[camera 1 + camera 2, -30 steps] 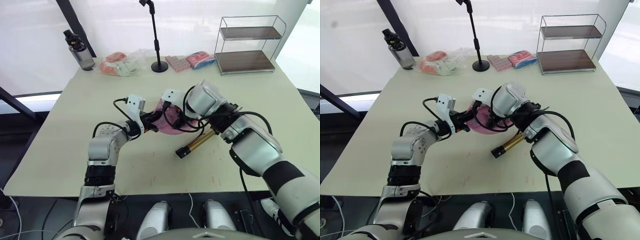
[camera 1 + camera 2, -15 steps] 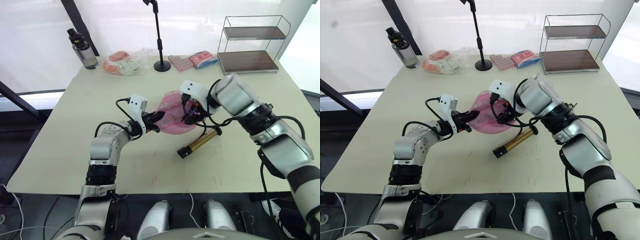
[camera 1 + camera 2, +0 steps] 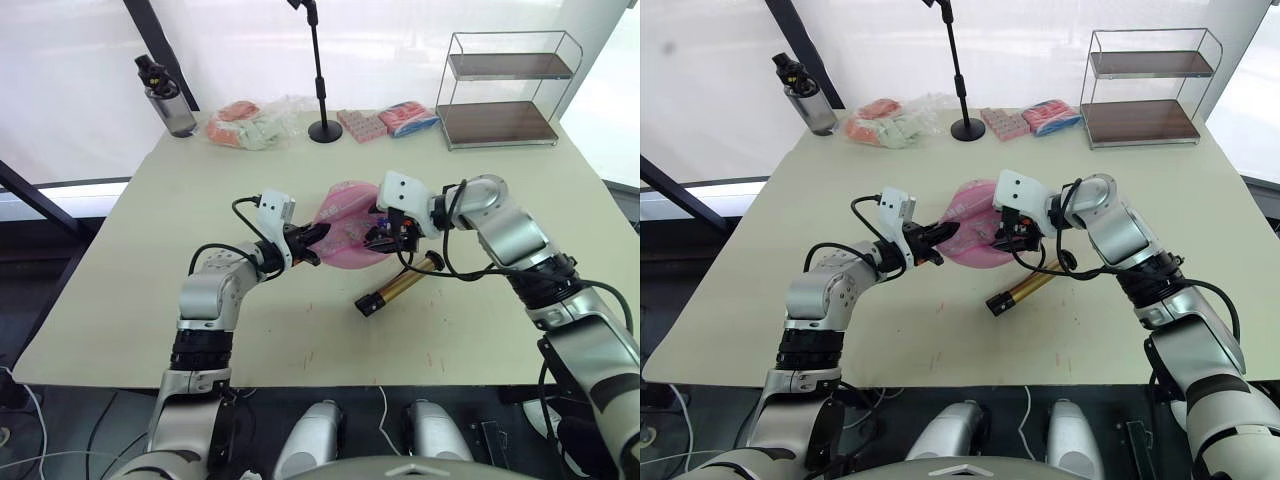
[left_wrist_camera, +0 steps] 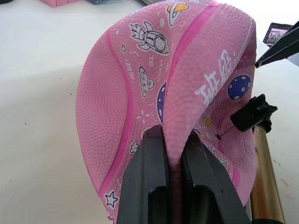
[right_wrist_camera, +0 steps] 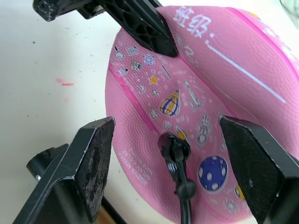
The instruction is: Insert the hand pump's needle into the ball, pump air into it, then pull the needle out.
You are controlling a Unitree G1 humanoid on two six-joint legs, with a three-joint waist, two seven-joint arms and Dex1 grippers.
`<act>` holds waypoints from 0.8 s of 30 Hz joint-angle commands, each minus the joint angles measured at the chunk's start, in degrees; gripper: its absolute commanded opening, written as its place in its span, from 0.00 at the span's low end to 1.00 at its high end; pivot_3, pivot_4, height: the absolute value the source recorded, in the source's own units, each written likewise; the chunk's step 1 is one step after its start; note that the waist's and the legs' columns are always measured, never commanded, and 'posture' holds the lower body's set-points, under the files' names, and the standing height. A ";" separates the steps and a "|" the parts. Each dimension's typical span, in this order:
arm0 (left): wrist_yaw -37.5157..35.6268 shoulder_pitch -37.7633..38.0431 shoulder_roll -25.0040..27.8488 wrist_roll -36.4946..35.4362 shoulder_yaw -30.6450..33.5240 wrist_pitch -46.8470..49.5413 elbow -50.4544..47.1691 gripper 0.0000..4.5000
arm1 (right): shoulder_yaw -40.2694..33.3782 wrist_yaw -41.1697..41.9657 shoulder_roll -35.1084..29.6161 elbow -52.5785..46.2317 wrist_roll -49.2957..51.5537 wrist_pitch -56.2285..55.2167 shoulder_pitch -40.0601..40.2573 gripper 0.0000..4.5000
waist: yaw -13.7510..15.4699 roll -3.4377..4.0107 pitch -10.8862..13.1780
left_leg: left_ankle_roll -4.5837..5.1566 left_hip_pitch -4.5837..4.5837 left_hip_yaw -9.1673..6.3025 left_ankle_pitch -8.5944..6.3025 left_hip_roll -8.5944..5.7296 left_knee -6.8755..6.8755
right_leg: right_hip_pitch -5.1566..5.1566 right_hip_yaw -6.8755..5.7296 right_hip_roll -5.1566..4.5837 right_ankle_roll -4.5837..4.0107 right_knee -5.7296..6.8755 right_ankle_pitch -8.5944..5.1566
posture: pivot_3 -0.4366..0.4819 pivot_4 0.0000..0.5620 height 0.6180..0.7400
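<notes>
The pink ball (image 3: 350, 232), flat and folded, is held upright over the middle of the table. My left gripper (image 4: 173, 140) is shut on its folded left edge (image 3: 312, 241). The needle's black fitting (image 5: 174, 148) stands against the ball's printed face, and its thin pin (image 4: 219, 136) touches the rubber. A black hose runs from the fitting to the gold hand pump (image 3: 398, 287), which lies on the table just right of the ball. My right gripper (image 5: 167, 125) is open at the ball's right side (image 3: 385, 234). Its fingers stand wide on either side of the fitting without touching it.
A black microphone stand (image 3: 318, 75), a dark bottle (image 3: 165, 100), a heap of plastic packets (image 3: 250, 125), pink-blue packets (image 3: 390, 120) and a wire shelf (image 3: 505, 90) line the table's far edge. The near half of the table (image 3: 300, 340) is bare but for the hand pump.
My right arm has swung out to the right, from over the ball to beside it, while its gripper stays at the ball. The left gripper keeps its hold.
</notes>
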 commanded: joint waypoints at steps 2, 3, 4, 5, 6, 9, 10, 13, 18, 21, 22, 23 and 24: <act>-0.90 2.61 -0.52 0.26 -4.67 3.01 2.85 0.00 | 0.29 0.40 0.20 2.15 -1.54 -4.87 -0.78 0.55 | 0.00 -0.03 0.10 | 0.00 0.00 0.00 0.00 0.00 0.00 | 0.00 0.00 0.00 0.00 0.00 0.00 | 0.48 0.27 1.00; -0.84 2.76 -0.47 0.22 -4.63 3.07 2.67 0.00 | 0.54 0.04 0.21 3.22 -2.46 -6.11 -1.06 0.41 | 0.00 -0.03 0.12 | 0.00 0.00 0.00 0.00 0.00 0.00 | 0.00 0.00 0.00 0.00 0.00 0.00 | 0.48 0.27 1.00; -0.78 2.87 -0.44 0.18 -4.60 3.12 2.55 0.00 | 0.77 -0.05 0.20 4.20 -3.12 -7.03 -1.34 0.33 | 0.00 -0.03 0.12 | -0.01 0.00 -0.01 0.01 0.01 0.00 | 0.00 0.00 0.00 0.00 0.00 0.00 | 0.48 0.27 1.00; -0.73 2.93 -0.44 0.17 -4.59 3.14 2.50 0.00 | 0.79 -0.04 0.24 4.96 -3.48 -7.67 -1.54 0.33 | 0.00 -0.03 0.13 | -0.02 0.01 -0.02 0.01 0.01 0.00 | 0.00 0.00 0.00 0.00 0.00 0.00 | 0.48 0.27 1.00; -0.72 3.04 -0.44 0.16 -4.61 3.14 2.44 0.00 | 0.78 0.11 0.30 5.42 -3.72 -7.98 -1.66 0.33 | 0.00 -0.04 0.13 | -0.02 0.00 -0.02 0.01 0.00 0.00 | 0.00 0.00 0.00 0.00 0.00 0.00 | 0.48 0.27 1.00; -0.68 3.21 -0.45 0.24 -4.69 3.02 2.51 0.00 | 1.02 0.92 0.29 6.35 -4.54 -8.89 -2.02 0.33 | 0.01 -0.05 0.14 | -0.02 0.01 -0.02 0.01 0.01 0.00 | 0.01 0.00 0.00 0.00 0.00 0.00 | 0.48 0.27 1.00; -0.67 3.20 -0.49 0.24 -4.71 3.00 2.55 0.00 | 1.03 0.92 0.32 6.75 -4.83 -9.37 -2.18 0.33 | 0.02 -0.04 0.14 | -0.02 0.01 -0.02 0.01 0.01 0.00 | 0.01 0.00 0.00 0.00 0.00 0.00 | 0.48 0.27 1.00; -0.66 3.14 -0.63 0.22 -4.77 2.99 2.64 0.00 | 1.10 1.26 0.47 7.97 -5.67 -10.25 -2.81 0.33 | 0.02 -0.04 0.16 | -0.02 0.01 -0.02 0.01 0.01 0.00 | 0.01 0.00 0.00 0.00 0.00 0.00 | 0.48 0.27 1.00; -0.73 3.12 -0.66 0.19 -4.80 2.99 2.64 0.00 | 1.03 1.72 1.13 9.15 -6.55 -11.28 -3.52 0.33 | 0.03 -0.04 0.17 | -0.02 0.01 -0.04 0.01 0.01 0.00 | 0.01 -0.01 0.00 0.00 0.00 0.00 | 0.48 0.27 1.00; -0.70 3.14 -0.68 0.19 -4.81 3.02 2.63 0.00 | 0.99 2.23 1.55 9.26 -6.55 -11.26 -3.83 0.33 | 0.02 -0.04 0.17 | -0.03 0.01 -0.03 0.02 0.01 0.00 | 0.01 0.00 0.00 0.00 0.00 0.00 | 0.48 0.27 1.00; -0.67 3.13 -0.70 0.20 -4.81 3.04 2.63 0.00 | 1.03 2.43 1.58 9.31 -6.65 -11.30 -3.89 0.33 | 0.04 -0.04 0.17 | -0.03 0.01 -0.04 0.02 0.01 0.00 | 0.01 0.00 0.00 -0.01 0.00 0.00 | 0.48 0.27 1.00; -0.66 3.14 -0.71 0.20 -4.82 3.05 2.62 0.00 | 1.14 2.65 1.55 9.43 -6.86 -11.50 -3.96 0.33 | 0.05 -0.04 0.17 | -0.03 0.01 -0.05 0.02 0.01 0.00 | 0.01 0.00 0.00 0.00 0.00 0.00 | 0.48 0.27 1.00; -0.63 3.14 -0.74 0.19 -4.80 3.07 2.61 0.00 | 1.14 2.75 1.58 9.56 -7.01 -11.56 -4.04 0.33 | 0.05 -0.04 0.17 | -0.03 0.01 -0.04 0.02 0.01 0.00 | 0.01 -0.01 0.00 -0.01 0.00 0.00 | 0.48 0.27 1.00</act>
